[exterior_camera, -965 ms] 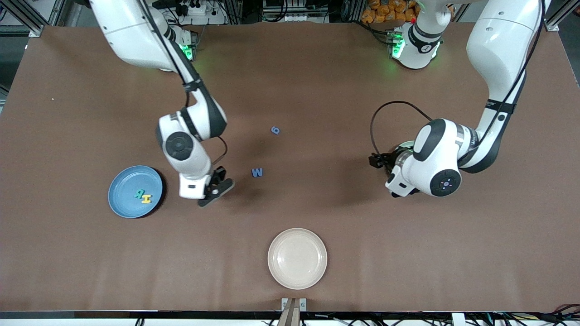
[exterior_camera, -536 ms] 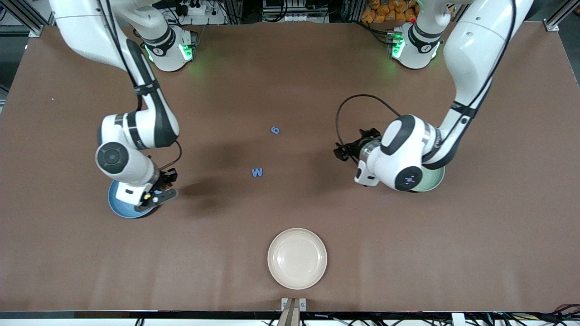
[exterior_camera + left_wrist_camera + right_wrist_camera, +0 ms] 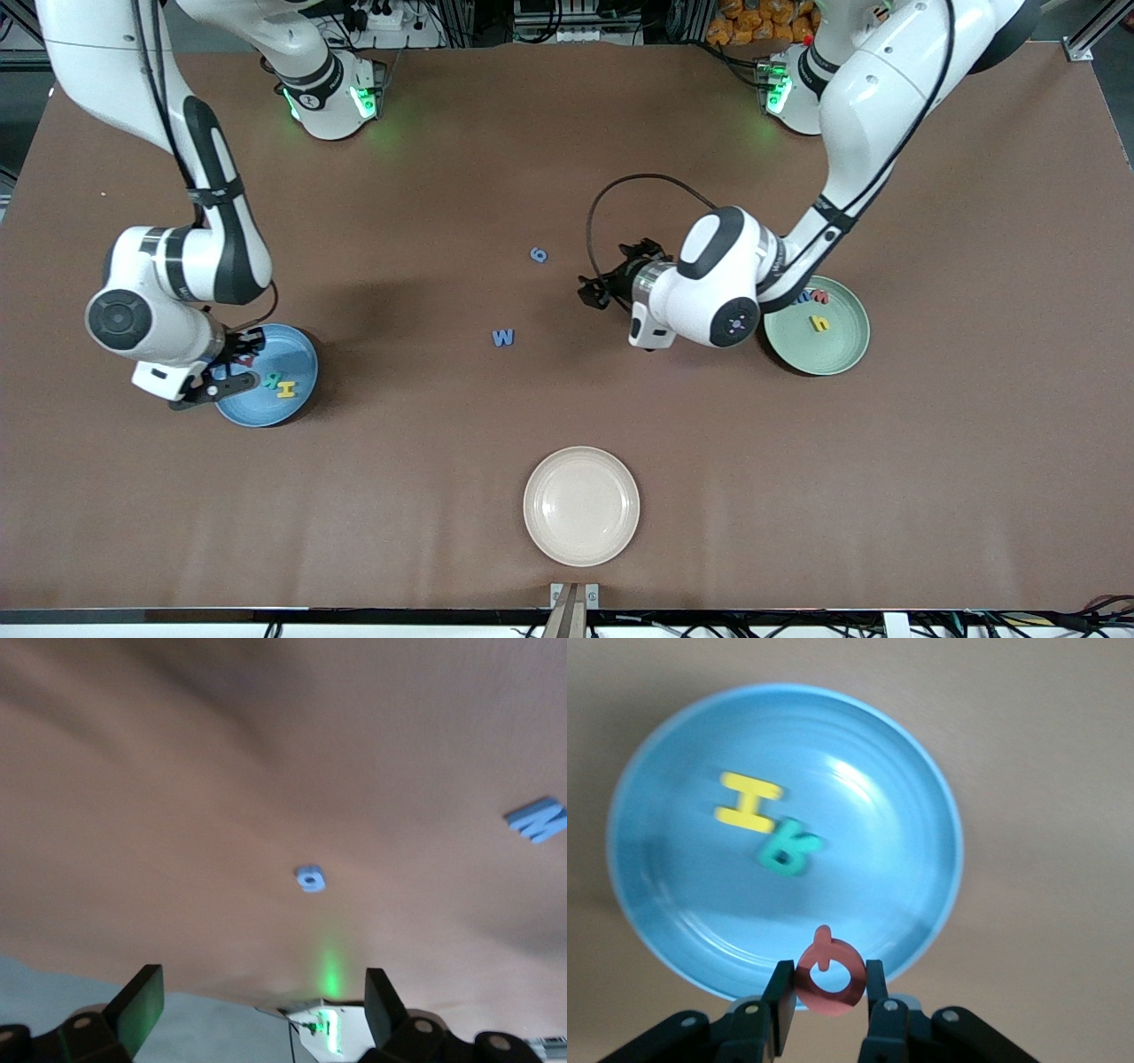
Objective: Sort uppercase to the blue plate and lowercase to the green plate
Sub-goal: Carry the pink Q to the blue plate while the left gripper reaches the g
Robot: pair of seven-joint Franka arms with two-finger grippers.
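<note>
Right gripper (image 3: pixel 824 992) clamped on red Q (image 3: pixel 829 974), held over rim of blue plate (image 3: pixel 301 403); yellow H (image 3: pixel 286 388) and teal R (image 3: pixel 270 381) lie inside plate. Left gripper (image 3: pixel 257 997) spread wide, nothing between fingers, over bare table near green plate (image 3: pixel 837 354), which holds yellow h (image 3: pixel 820 323). Blue W (image 3: pixel 502 338) and blue g-like letter (image 3: pixel 538 255) lie on brown table (image 3: pixel 886 487), mid-table between arms. Cream plate (image 3: pixel 580 505) nearest front camera.

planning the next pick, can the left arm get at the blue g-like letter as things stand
Probably yes: the left gripper is open and empty, the blue g-like letter lies alone on bare table, and nothing stands between them.
</note>
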